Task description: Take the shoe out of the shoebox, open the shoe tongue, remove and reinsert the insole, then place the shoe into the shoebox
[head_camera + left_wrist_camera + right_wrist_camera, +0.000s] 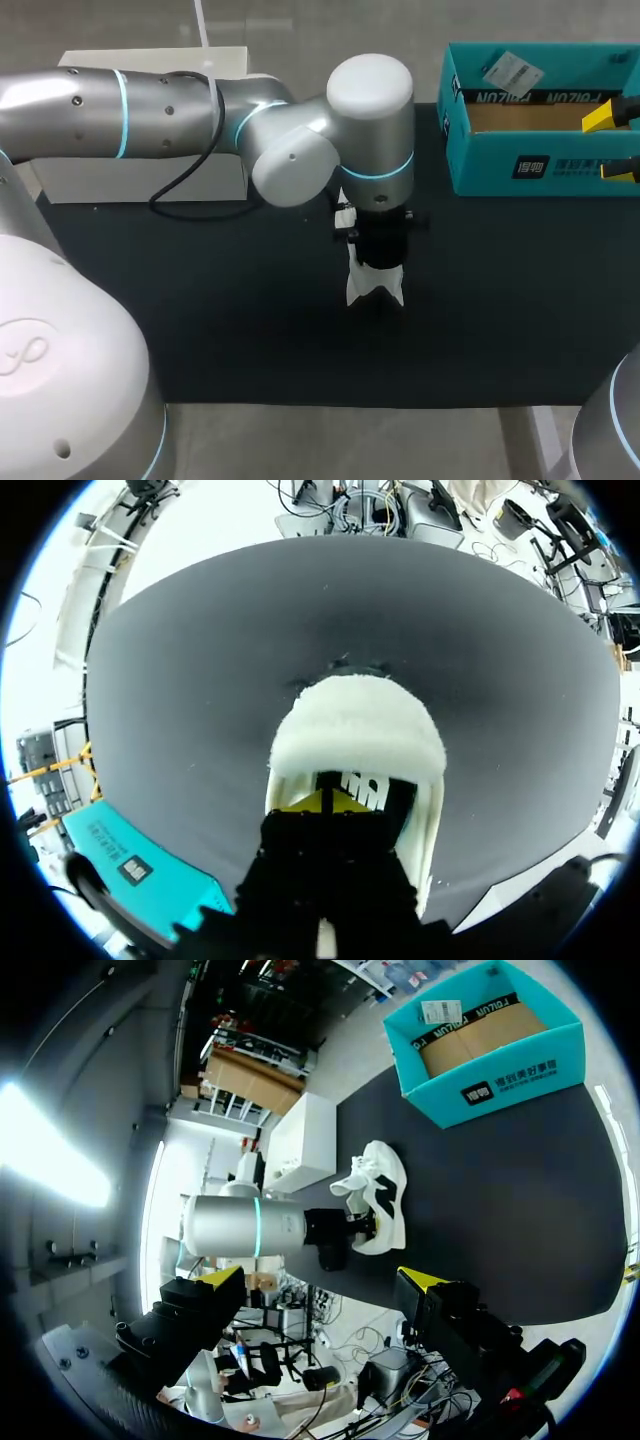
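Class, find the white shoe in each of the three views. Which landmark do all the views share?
Head view: shoe mid-table, at the left arm's tip.
Left wrist view: shoe directly ahead of the left gripper.
Right wrist view: shoe beside the left arm.
Shared landmark: teal shoebox.

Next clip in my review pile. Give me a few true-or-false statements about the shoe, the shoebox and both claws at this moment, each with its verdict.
1. The white shoe lies on the black mat, outside the shoebox. True.
2. The shoebox is closed with a lid. False: its top is open, and no shoe is inside.
3. The left claw is at the shoe's opening. True.
4. The right claw grips the shoe. False: it is open and empty, over by the shoebox, well apart from the shoe.
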`<state>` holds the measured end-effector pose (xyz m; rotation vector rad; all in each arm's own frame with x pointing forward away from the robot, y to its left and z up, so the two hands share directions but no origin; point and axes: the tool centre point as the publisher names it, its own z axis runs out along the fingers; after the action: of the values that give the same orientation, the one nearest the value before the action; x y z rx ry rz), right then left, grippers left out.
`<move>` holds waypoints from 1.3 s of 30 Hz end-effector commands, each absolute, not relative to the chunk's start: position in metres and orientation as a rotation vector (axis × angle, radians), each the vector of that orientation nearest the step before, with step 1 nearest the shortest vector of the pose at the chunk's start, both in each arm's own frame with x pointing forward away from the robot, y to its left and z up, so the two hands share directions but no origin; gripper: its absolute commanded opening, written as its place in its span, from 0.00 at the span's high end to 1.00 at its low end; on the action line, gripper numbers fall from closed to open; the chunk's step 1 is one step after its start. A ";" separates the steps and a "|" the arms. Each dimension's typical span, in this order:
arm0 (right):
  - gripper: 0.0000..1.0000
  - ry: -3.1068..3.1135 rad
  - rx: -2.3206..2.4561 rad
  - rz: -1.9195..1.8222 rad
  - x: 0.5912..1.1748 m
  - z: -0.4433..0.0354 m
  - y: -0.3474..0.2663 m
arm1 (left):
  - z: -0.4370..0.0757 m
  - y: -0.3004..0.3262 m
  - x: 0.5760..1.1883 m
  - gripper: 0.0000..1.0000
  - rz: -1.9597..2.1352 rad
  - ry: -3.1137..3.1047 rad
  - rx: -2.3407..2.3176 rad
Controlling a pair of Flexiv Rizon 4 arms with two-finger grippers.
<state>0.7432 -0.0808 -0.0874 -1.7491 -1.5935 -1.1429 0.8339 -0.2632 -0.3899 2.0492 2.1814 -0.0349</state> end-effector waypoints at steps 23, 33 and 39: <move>0.00 -1.594 -1.751 -1.140 0.744 -0.088 -0.080 | -0.378 -0.253 0.849 1.00 0.043 2.222 2.030; 0.00 -1.594 -1.751 -1.140 0.744 -0.088 -0.080 | -0.413 -0.261 0.844 1.00 0.022 2.262 2.087; 0.00 -1.594 -1.751 -1.140 0.744 -0.088 -0.080 | -0.413 -0.260 0.838 1.00 0.011 2.282 2.119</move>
<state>0.7431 -0.0809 -0.0874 -1.7491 -1.5935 -1.1430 0.8362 -0.2550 -0.4092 2.1114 2.2750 0.0022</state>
